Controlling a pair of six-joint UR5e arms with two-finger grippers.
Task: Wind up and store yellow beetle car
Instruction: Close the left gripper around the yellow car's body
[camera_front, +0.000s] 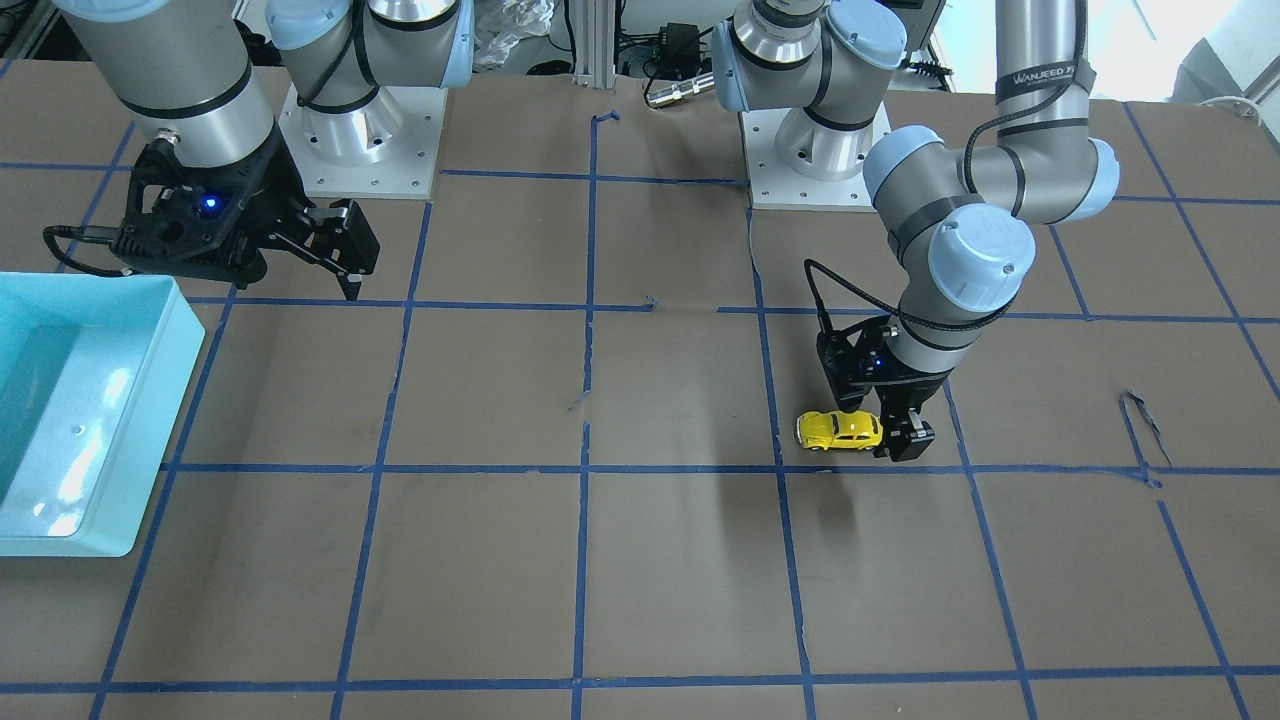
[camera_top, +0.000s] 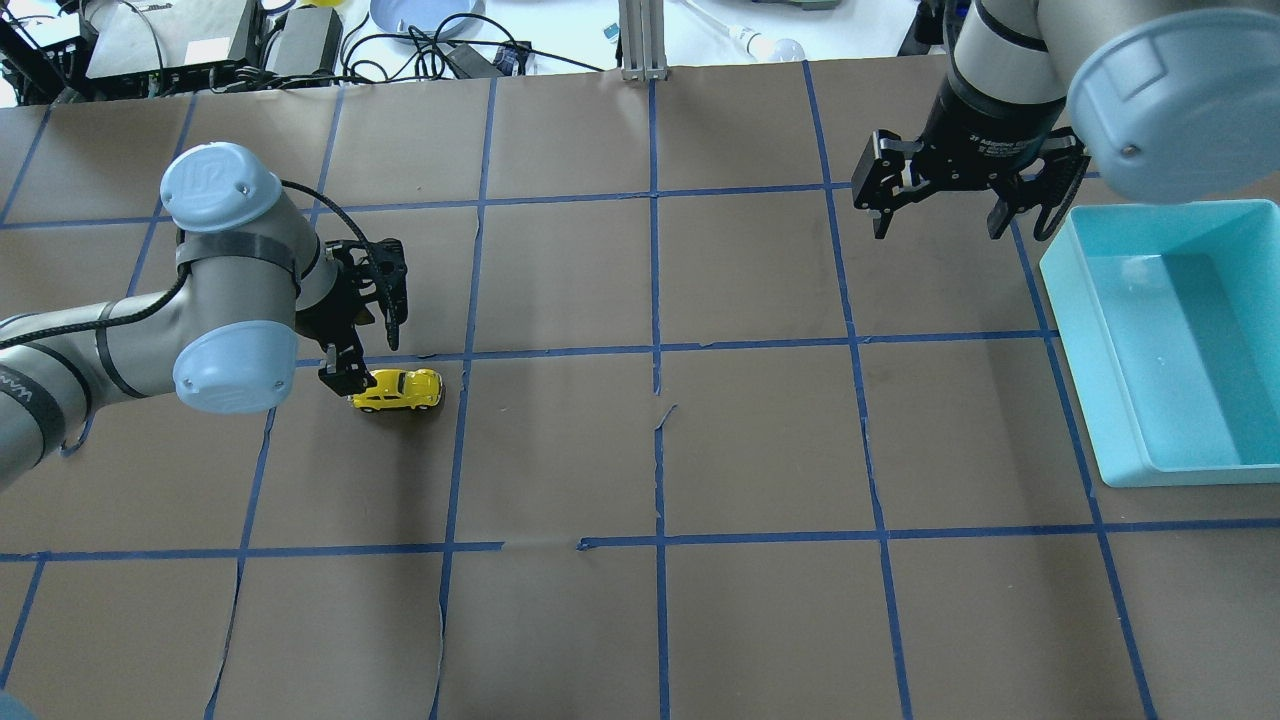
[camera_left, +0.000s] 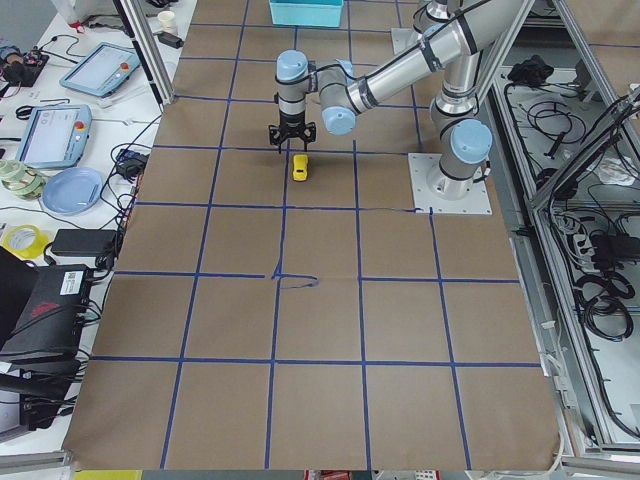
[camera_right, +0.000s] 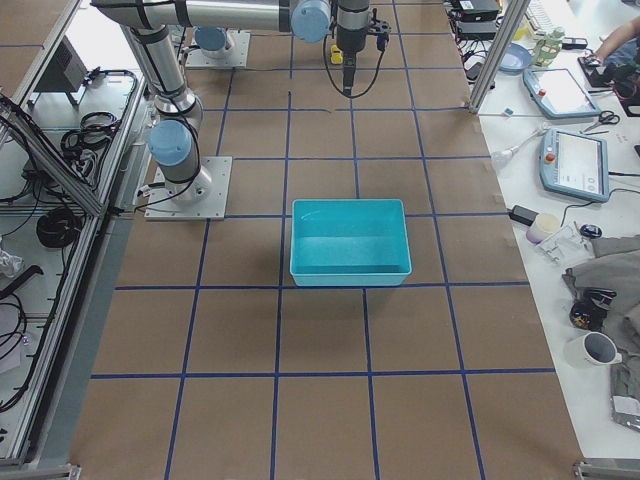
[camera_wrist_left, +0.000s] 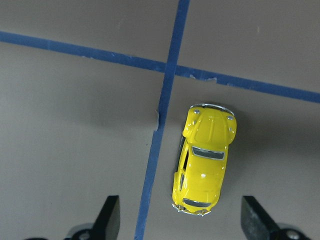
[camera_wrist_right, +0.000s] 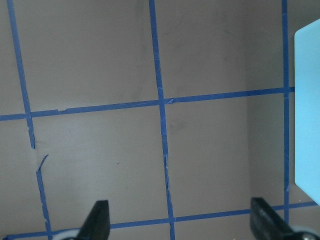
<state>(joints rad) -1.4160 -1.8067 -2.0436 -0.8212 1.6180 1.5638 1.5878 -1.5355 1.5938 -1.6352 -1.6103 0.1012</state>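
Note:
The yellow beetle car (camera_top: 398, 390) stands on its wheels on the brown table, near a blue tape crossing. My left gripper (camera_top: 370, 360) is open and hangs low right beside the car's rear end. In the left wrist view the car (camera_wrist_left: 204, 160) lies just ahead of the gap between the two spread fingertips (camera_wrist_left: 110, 217), off to the right side of it. It also shows in the front view (camera_front: 840, 430) beside the left gripper (camera_front: 880, 425). My right gripper (camera_top: 940, 228) is open and empty, held above the table next to the bin.
A light blue open bin (camera_top: 1100, 330) stands at the table's right side, on the left in the front view (camera_front: 185, 330) and at the right edge of the right wrist view (camera_wrist_right: 307, 110). Blue tape lines grid the brown table cover. The arm bases (camera_front: 360, 140) stand at the back.

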